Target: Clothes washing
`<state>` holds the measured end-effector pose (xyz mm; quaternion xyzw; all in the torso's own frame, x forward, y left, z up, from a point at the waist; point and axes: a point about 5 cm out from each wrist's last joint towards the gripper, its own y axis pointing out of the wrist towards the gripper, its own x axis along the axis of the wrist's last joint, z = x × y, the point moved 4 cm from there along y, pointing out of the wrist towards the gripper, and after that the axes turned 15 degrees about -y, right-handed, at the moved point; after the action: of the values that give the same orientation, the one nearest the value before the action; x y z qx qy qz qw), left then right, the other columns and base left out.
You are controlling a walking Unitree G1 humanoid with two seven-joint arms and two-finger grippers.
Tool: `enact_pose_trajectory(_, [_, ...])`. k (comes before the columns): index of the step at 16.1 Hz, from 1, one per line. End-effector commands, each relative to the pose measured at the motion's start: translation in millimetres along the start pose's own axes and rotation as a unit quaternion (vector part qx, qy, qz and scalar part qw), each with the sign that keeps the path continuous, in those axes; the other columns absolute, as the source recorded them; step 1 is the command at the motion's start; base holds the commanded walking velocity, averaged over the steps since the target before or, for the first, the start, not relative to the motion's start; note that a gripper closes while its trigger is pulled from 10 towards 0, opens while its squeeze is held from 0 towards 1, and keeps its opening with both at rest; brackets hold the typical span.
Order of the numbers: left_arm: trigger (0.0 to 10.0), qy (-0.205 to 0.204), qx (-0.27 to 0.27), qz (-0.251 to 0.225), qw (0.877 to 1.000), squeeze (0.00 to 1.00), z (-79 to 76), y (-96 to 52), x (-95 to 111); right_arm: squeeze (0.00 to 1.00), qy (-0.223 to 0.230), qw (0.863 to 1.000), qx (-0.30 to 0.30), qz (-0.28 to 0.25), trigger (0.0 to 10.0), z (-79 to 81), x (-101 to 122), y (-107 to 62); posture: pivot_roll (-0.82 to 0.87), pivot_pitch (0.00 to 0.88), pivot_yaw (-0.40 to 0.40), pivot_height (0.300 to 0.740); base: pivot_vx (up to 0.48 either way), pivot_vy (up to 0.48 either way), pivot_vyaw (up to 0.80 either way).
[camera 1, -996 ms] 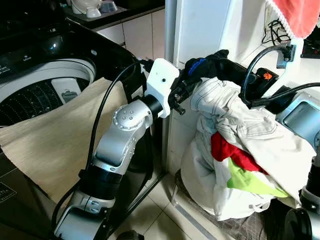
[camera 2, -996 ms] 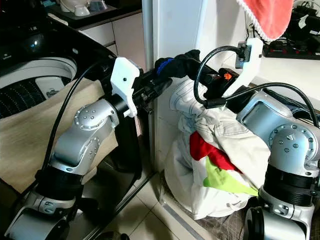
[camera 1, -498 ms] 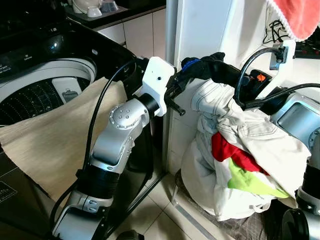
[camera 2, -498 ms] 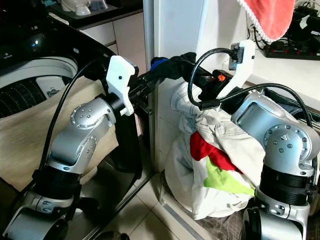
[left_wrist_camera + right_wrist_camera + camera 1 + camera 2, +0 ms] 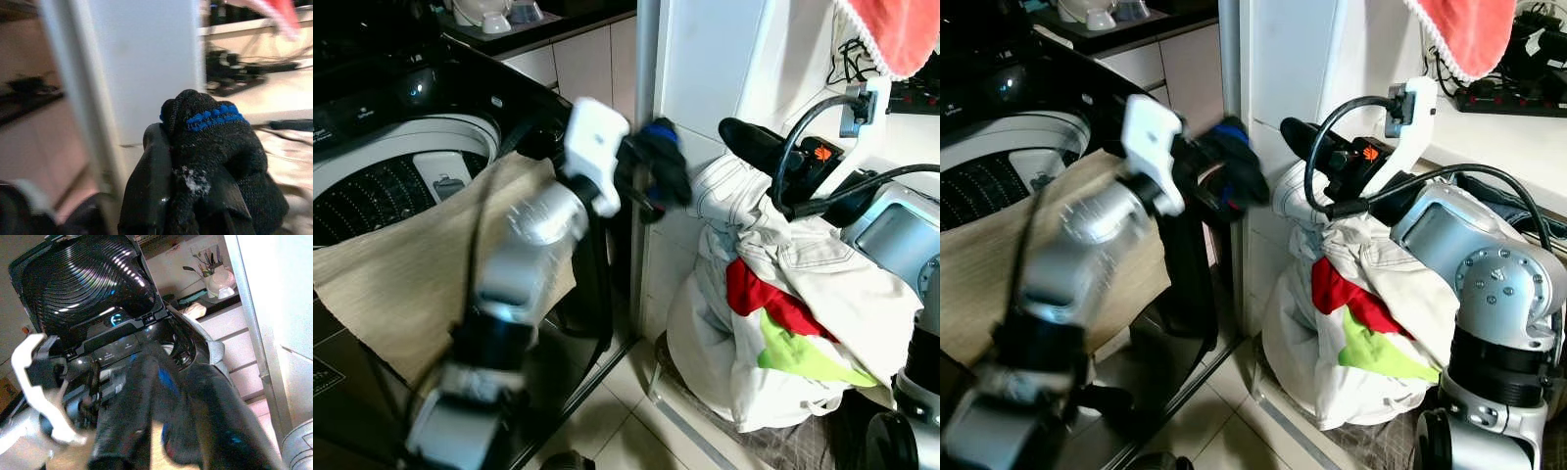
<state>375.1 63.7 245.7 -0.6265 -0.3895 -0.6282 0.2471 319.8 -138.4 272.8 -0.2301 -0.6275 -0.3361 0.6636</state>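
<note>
Nearest, just right of the washing machine (image 5: pixel 401 166), a heap of laundry (image 5: pixel 783 323) sits on a metal-framed seat, white cloth wrapped round a red piece and a lime-green one; over the machine's front edge lies a beige cloth (image 5: pixel 411 274); the machine's lid (image 5: pixel 93 279) stands open. Above that cloth the left gripper (image 5: pixel 193 196), blurred with motion, has its fingers pinched on a black sock (image 5: pixel 215 156) with a blue stitched band, held between the machine and the white pillar (image 5: pixel 705 59). Beyond the heap's top the right gripper (image 5: pixel 176 426) points toward the machine, its fingers spread apart and holding nothing. Farther back, a red towel (image 5: pixel 896 34) hangs over the counter.
</note>
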Motion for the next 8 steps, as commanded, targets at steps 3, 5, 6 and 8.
enact_pose_trajectory(3, [0.0, 0.070, 0.103, -0.029, 0.992, 0.00, 57.2, -3.2, 38.9, 0.00, -0.032, 0.999, 0.008, 0.016, 10.0, 8.6, -2.7, -2.3, -0.05, 0.000, 0.034, 0.740, 0.000, 0.000, 0.00])
enact_pose_trajectory(5, [0.0, 0.244, 0.242, -0.032, 0.938, 0.00, 129.6, -25.5, 100.9, 0.00, -0.061, 0.997, 0.018, 0.033, 10.0, 16.1, -8.0, -1.7, -0.05, 0.000, 0.039, 0.740, 0.000, 0.000, 0.00])
enact_pose_trajectory(6, [0.0, 0.296, 0.284, 0.005, 0.912, 0.00, 152.9, -37.1, 110.0, 0.00, -0.077, 0.996, 0.029, 0.045, 10.0, 22.7, -12.7, -0.2, -0.05, 0.000, 0.042, 0.740, 0.000, 0.000, 0.00])
enact_pose_trajectory(8, [10.0, 0.305, 0.313, 0.112, 0.892, 0.00, 185.1, -56.4, 87.8, 0.00, -0.111, 0.989, 0.068, 0.077, 10.0, 42.1, -27.2, 3.0, -0.05, 0.000, 0.044, 0.740, 0.000, 0.000, 0.00])
